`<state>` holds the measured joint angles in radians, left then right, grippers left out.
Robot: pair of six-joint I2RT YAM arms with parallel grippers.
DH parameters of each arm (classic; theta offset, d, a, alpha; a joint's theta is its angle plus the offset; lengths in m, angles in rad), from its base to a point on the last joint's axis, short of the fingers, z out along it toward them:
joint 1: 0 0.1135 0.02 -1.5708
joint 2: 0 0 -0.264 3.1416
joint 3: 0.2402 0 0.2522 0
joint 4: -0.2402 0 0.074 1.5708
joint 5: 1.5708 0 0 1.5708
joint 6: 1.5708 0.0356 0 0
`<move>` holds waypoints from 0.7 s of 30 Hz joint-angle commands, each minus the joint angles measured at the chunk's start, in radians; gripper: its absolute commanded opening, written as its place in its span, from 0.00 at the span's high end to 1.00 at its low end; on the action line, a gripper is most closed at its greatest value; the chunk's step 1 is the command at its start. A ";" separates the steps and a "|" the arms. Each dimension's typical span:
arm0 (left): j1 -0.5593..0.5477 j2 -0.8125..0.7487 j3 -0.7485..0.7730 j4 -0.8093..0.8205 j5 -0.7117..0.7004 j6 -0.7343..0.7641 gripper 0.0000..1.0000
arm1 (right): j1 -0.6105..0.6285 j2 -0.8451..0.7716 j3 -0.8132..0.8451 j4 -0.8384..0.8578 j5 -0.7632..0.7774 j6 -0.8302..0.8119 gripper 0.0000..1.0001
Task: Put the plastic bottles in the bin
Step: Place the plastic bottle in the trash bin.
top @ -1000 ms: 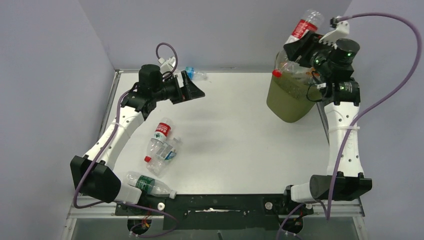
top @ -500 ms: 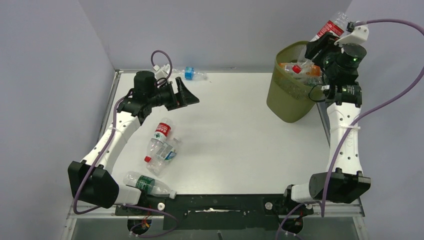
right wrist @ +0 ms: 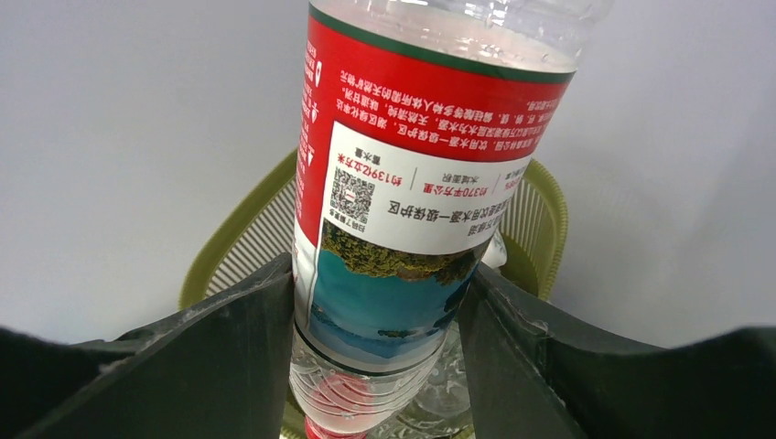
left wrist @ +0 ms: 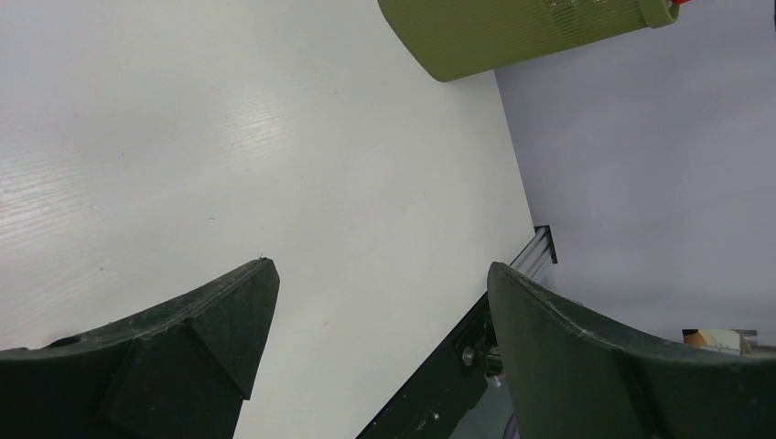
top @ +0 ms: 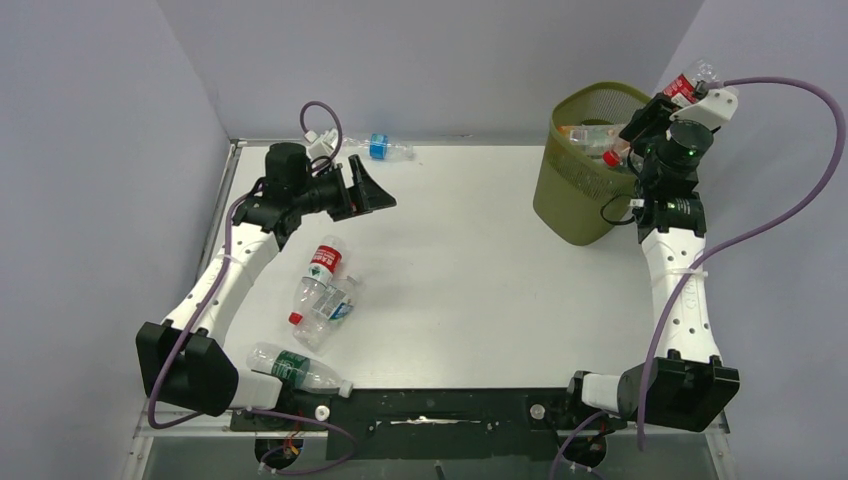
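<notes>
Right wrist view puts us at the right gripper [right wrist: 375, 302], whose jaws are clamped on a clear bottle with a red label [right wrist: 412, 183] that rises past the fingers. Beyond the bottle we see the bin [right wrist: 233, 233], its mesh rim showing on either side of the grip.

From the left wrist we see the left gripper [left wrist: 380, 270] spread wide with nothing between its jaws. Bare table [left wrist: 229, 137] lies under it and the bin stands far ahead.

From above, between this gripper and its arm's base, we find a red-labelled bottle [top: 325, 258], another clear bottle [top: 325, 302] lying against it, and a green-labelled bottle [top: 295, 368] by the base. A blue-labelled bottle [top: 380, 147] lies just past the gripper.
</notes>
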<state>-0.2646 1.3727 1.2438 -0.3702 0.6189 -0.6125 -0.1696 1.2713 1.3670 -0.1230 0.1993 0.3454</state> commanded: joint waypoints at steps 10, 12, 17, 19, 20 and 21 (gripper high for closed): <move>0.025 -0.014 -0.003 0.067 0.046 0.030 0.15 | 0.005 0.036 -0.015 0.214 0.068 -0.025 0.53; 0.030 -0.011 -0.004 0.069 0.052 0.031 0.15 | 0.009 0.051 -0.008 0.224 0.066 -0.026 0.53; 0.047 -0.007 -0.001 0.073 0.067 0.034 0.15 | 0.033 0.095 0.010 0.250 0.065 -0.034 0.53; 0.055 -0.005 0.002 0.073 0.071 0.037 0.15 | 0.051 0.114 0.024 0.255 0.069 -0.045 0.53; 0.059 -0.005 0.002 0.073 0.075 0.037 0.15 | 0.062 0.124 0.032 0.256 0.074 -0.051 0.53; 0.062 -0.005 0.002 0.073 0.078 0.039 0.15 | 0.073 0.134 0.039 0.256 0.083 -0.059 0.53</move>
<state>-0.2195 1.3731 1.2335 -0.3546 0.6567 -0.5964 -0.1352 1.3880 1.3506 0.0330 0.2493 0.3195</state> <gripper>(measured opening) 0.851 0.576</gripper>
